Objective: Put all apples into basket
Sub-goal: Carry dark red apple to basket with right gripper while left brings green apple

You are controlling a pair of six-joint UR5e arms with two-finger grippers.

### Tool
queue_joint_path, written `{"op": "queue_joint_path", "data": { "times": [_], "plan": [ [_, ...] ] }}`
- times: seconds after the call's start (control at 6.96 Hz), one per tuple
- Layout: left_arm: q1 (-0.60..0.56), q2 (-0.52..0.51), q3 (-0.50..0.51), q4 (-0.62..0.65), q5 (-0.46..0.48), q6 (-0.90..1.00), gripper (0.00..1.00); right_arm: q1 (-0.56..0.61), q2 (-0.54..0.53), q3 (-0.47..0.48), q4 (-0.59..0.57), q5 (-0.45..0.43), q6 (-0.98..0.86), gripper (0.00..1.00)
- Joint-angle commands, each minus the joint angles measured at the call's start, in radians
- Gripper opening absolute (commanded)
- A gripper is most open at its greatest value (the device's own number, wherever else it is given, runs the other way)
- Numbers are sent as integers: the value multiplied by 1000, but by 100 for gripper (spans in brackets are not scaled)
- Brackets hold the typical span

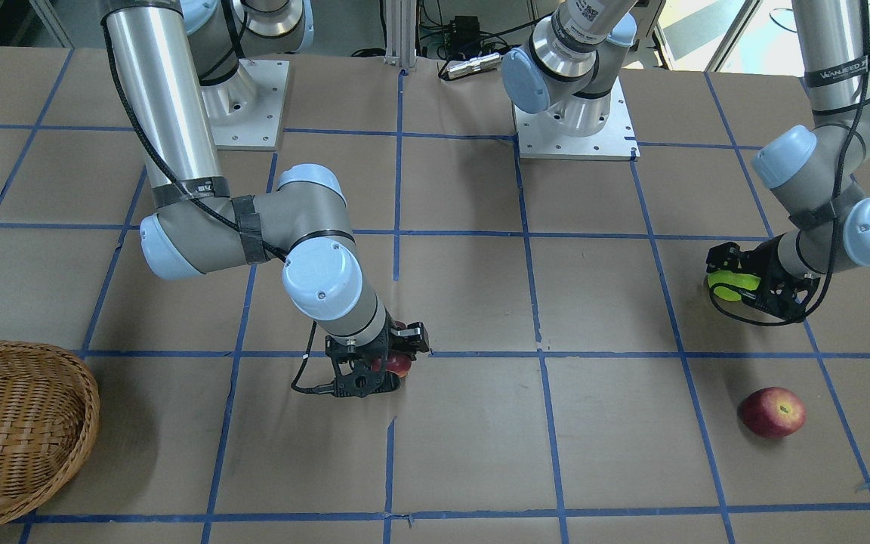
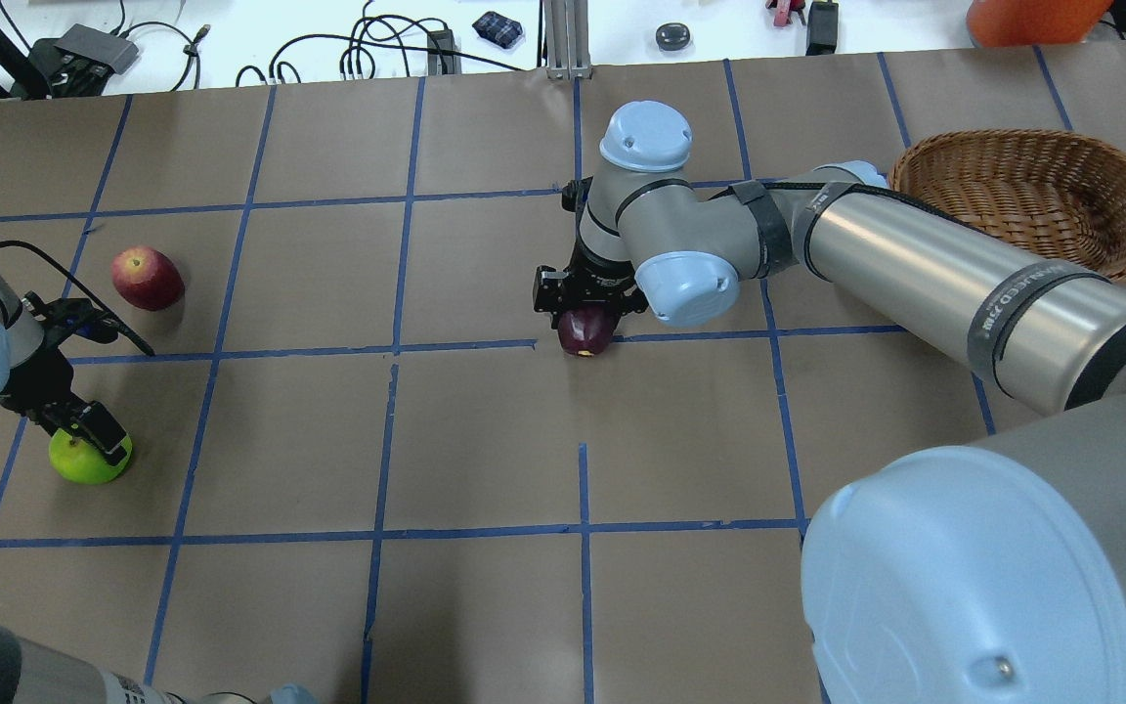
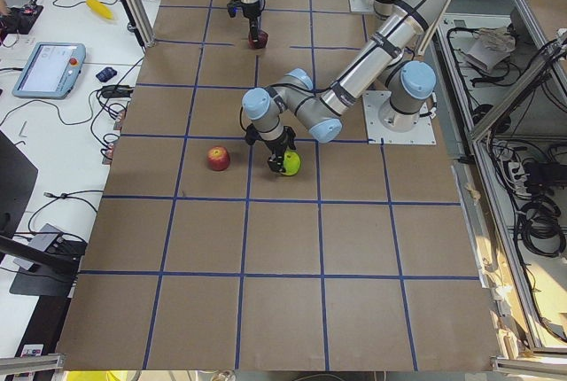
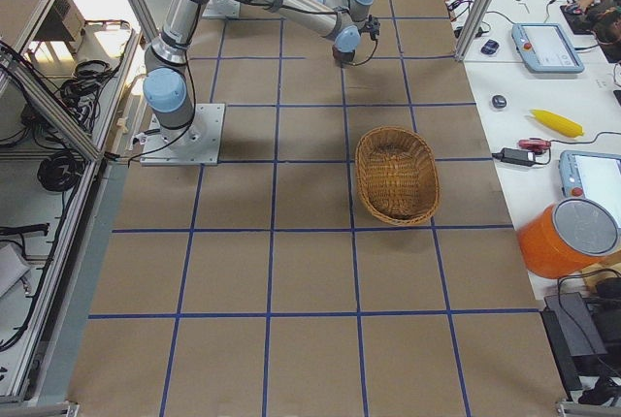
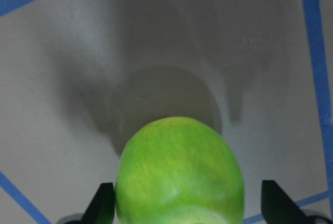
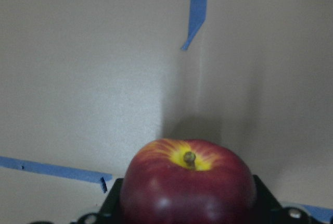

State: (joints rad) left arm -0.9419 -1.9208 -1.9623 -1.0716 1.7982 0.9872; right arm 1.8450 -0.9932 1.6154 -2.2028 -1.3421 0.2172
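Note:
My left gripper [image 2: 94, 442] is closing on the lime green apple [image 2: 82, 463], low over the table; in the left wrist view the green apple [image 5: 179, 172] sits between the fingers [image 5: 104, 206]. My right gripper [image 2: 586, 311] is shut on a dark red apple [image 2: 583, 334] near the table's middle; the right wrist view shows this red apple [image 6: 187, 187], with its yellow stem end, filling the jaws. The second red apple [image 2: 146, 279] lies loose on the table beyond my left gripper. The wicker basket [image 2: 1022, 196] stands empty at the far right.
Brown paper with blue tape grid lines covers the table [image 2: 485, 440]. My right arm's long forearm [image 2: 915, 264] stretches past the basket's near side. Cables and small items lie along the far edge [image 2: 377, 49].

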Motion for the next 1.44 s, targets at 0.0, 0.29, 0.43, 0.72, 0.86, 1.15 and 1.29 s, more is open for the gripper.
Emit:
{"op": "queue_joint_path", "data": {
  "times": [0.0, 0.29, 0.43, 0.72, 0.86, 1.15, 1.29],
  "plan": [
    [0, -6, 8, 21, -6, -10, 46, -67, -72, -88, 117, -85, -5, 0],
    [-23, 52, 31, -37, -87, -146, 33, -215, -110, -262, 329, -172, -24, 0],
    [-52, 87, 34, -103, -170, -323, 34, -309, -108, -319, 403, -237, -124, 0],
    [-333, 149, 39, -160, -197, -689, 34, -506, -93, -322, 388, -311, -422, 0],
    [-465, 164, 48, -163, -247, -902, 34, -595, -69, -324, 385, -308, -521, 0],
    [-718, 109, 117, -134, -301, -1275, 34, -728, 52, -324, 218, -339, -658, 0],
    [-797, 62, 150, -73, -404, -1426, 34, -759, 100, -324, 157, -353, -697, 0]
  ]
}}
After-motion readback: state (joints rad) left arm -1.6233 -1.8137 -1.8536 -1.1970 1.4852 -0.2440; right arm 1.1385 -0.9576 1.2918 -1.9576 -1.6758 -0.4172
